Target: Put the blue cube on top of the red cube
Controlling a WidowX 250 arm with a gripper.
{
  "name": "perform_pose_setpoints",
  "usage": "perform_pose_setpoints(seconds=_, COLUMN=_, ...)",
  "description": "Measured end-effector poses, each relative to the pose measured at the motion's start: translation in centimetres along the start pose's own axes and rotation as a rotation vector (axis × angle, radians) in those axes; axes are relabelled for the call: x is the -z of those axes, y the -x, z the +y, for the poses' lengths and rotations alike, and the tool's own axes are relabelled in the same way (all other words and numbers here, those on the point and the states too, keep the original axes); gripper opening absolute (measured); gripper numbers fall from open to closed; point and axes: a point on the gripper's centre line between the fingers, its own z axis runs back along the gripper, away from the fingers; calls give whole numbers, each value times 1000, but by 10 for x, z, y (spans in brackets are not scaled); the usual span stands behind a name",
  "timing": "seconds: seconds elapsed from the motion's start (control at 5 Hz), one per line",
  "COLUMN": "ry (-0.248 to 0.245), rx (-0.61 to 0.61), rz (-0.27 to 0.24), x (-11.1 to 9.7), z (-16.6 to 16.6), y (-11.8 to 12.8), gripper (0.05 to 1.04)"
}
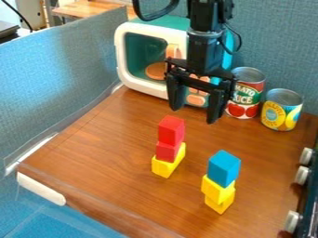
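My gripper (195,111) hangs over the back half of the wooden surface, its two fingers spread apart with nothing between them. The blue cube (223,167) tops a stack at the right front, resting on two yellow blocks (218,188). Left of it stands another stack, with the red cube (171,130) uppermost, a second red block (168,151) under it and a yellow block (169,164) at the base. The gripper is above and behind both stacks, touching neither.
A toy microwave (122,56) stands at the back, behind the gripper. Two cans, one red and green (247,95) and one yellow (281,111), are at the back right. Stove knobs (301,175) line the right edge. A grey-blue wall (62,79) bounds the left.
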Motion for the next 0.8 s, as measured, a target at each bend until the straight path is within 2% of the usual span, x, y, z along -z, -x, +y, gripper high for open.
perform_pose_setpoints(seconds=0.2, ry=8, rx=1, rz=28, x=10, z=-1, y=1, gripper=1000)
perform_pose_setpoints(seconds=0.4, ry=35, rx=9, rz=15, x=6, z=-5, y=4, gripper=1000)
perform_pose_setpoints(seconds=0.8, ry=46, rx=-29, rz=4, x=0, z=-5, y=5, gripper=1000)
